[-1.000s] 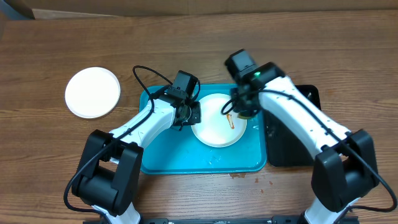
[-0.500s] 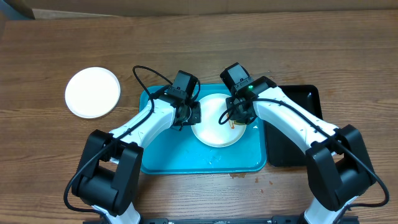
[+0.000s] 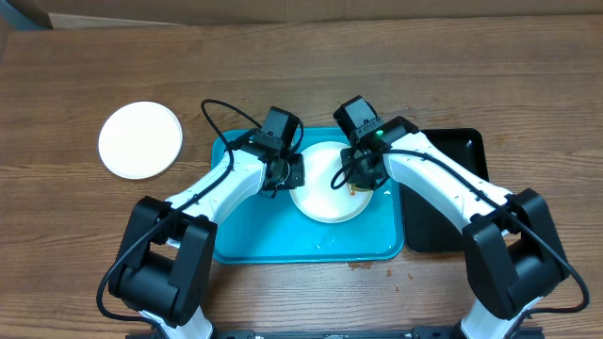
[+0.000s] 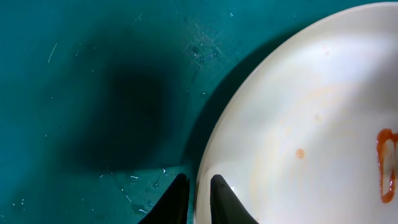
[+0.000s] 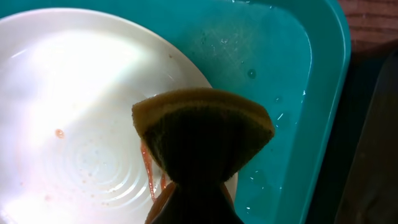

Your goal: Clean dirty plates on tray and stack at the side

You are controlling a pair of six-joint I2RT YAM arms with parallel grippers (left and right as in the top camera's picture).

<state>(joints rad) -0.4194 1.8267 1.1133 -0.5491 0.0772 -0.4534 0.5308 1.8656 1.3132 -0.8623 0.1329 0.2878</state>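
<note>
A white plate (image 3: 320,193) with a reddish smear (image 4: 385,163) lies in the turquoise tray (image 3: 245,240). My left gripper (image 3: 285,175) is shut on the plate's left rim, one finger (image 4: 179,202) outside and one inside (image 4: 227,204). My right gripper (image 3: 364,179) is shut on a yellow-and-dark sponge (image 5: 202,134), which sits on the plate's right side over the smear (image 5: 149,173). A second white plate (image 3: 140,139) lies on the table at the far left. No plate with a yellow-green rim shows.
A narrow black tray (image 3: 464,151) lies right against the turquoise tray's right edge, partly under my right arm. Small reddish spots (image 3: 363,266) mark the wooden table in front of the tray.
My right gripper with the sponge has moved left and down onto the plate's right side, then stayed there. The left gripper and the plate have not moved.
</note>
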